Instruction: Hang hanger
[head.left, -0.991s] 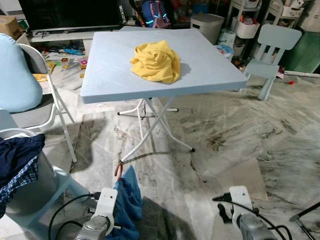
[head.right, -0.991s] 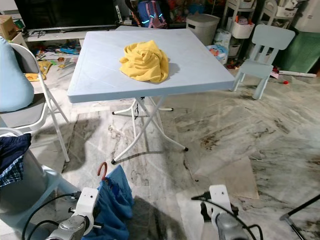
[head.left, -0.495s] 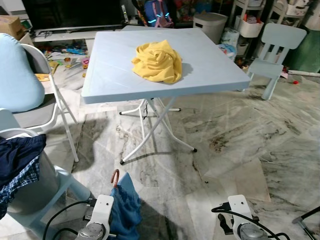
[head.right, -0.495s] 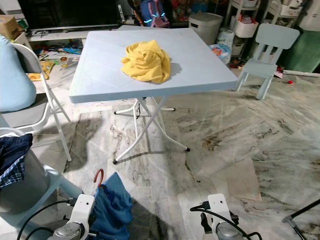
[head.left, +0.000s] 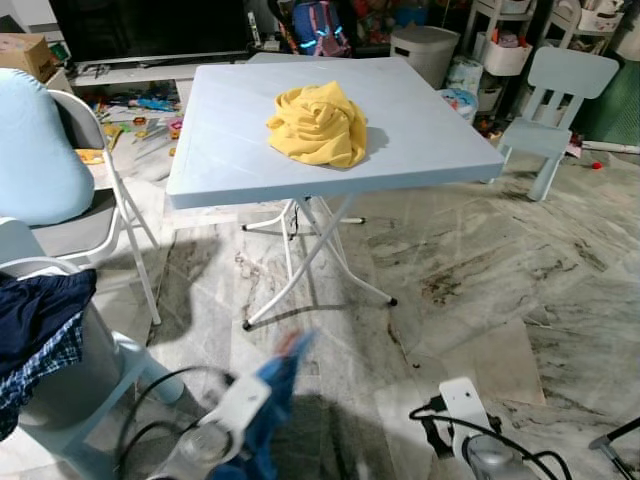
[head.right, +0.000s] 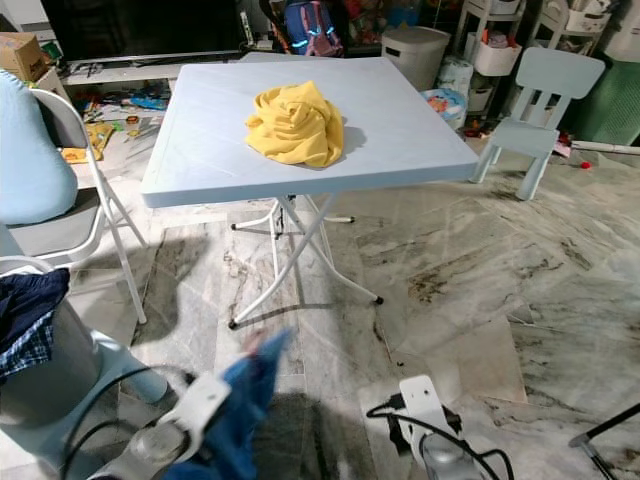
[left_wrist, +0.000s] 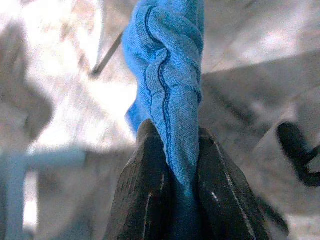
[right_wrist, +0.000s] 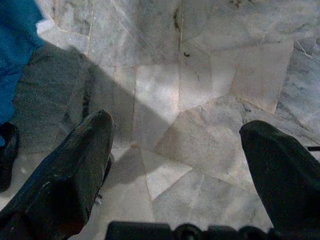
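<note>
A blue garment (head.left: 275, 392) hangs low at the front left over the marble floor, motion-blurred and slanting to the right. At its top is a reddish smear (head.left: 289, 344), the hanger's hook. In the left wrist view my left gripper (left_wrist: 172, 137) is shut on a twisted fold of the blue garment (left_wrist: 167, 75). My right gripper (right_wrist: 175, 125) is open above bare floor tiles at the front right, with nothing between its fingers. The right wrist (head.left: 468, 440) shows at the bottom edge.
A pale blue folding table (head.left: 230, 160) stands ahead with a yellow cloth (head.left: 318, 122) bunched on it. A white folding chair (head.left: 110, 190) and a pale bin (head.left: 75, 385) holding dark clothes (head.left: 35, 320) are at the left. A small blue chair (head.left: 556, 95) stands far right.
My left arm has swung, and the blue garment with its hook now slants up to the right, blurred. The right gripper stays low. The camera has shifted slightly.
</note>
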